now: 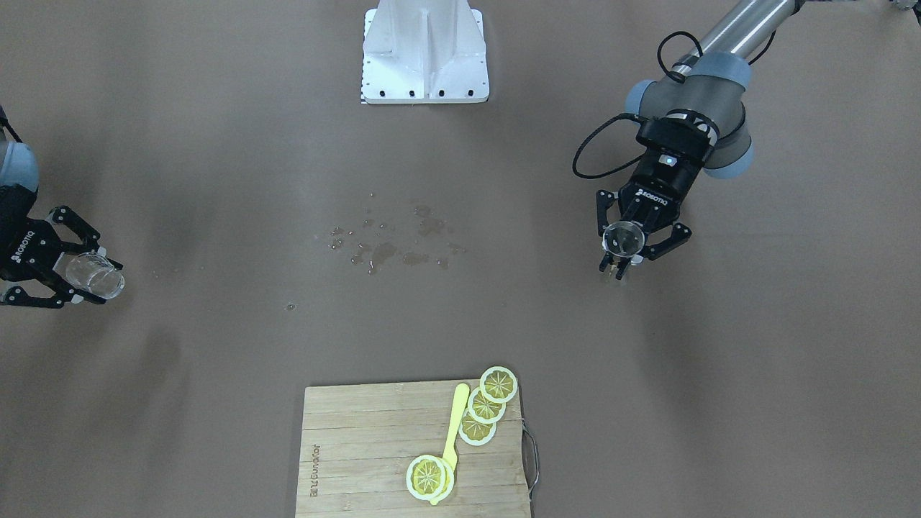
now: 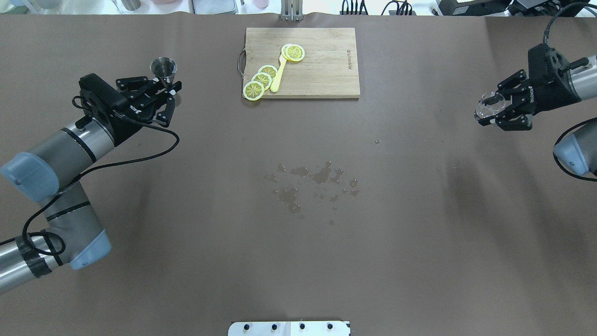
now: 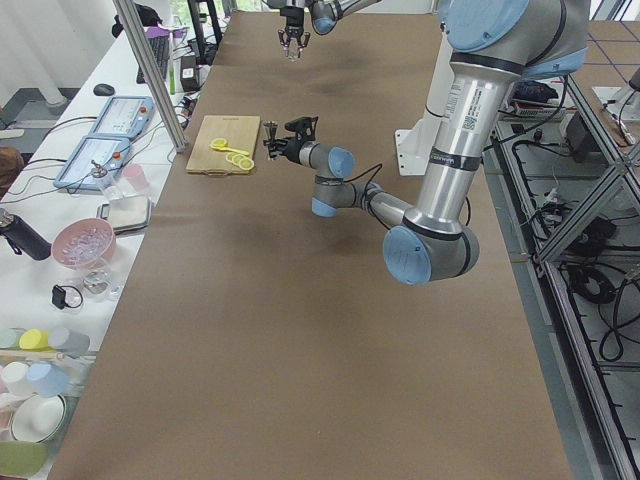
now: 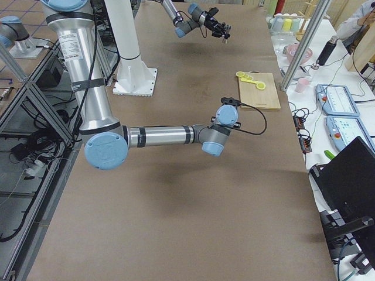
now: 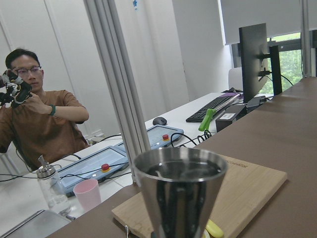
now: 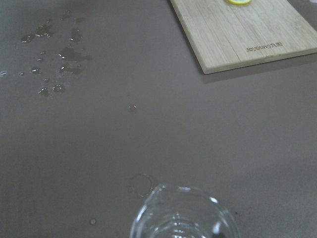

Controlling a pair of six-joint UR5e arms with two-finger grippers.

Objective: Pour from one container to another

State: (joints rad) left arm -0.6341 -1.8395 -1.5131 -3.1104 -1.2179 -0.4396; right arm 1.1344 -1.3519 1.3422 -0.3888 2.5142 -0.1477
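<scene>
My left gripper (image 2: 169,88) is shut on the lower cone of the steel jigger (image 2: 163,69), held upright above the table's far left part. In the front-facing view the jigger (image 1: 622,239) shows its round mouth between the fingers of the left gripper (image 1: 619,265). It stands in the lower middle of the left wrist view, where the jigger (image 5: 179,193) has a dark inside. My right gripper (image 2: 488,111) is shut on the small clear glass cup (image 2: 487,105) at the far right, above the table. The glass cup (image 1: 95,276) is tilted in the right gripper (image 1: 90,279). Its rim (image 6: 181,218) shows at the bottom of the right wrist view.
A wooden cutting board (image 2: 322,70) with lemon slices (image 2: 261,81) and a yellow spoon (image 2: 278,74) lies at the far middle. Spilled drops (image 2: 317,179) wet the brown table's centre. The robot's white base plate (image 1: 424,65) is on the near side. A person (image 5: 39,124) sits beyond the table.
</scene>
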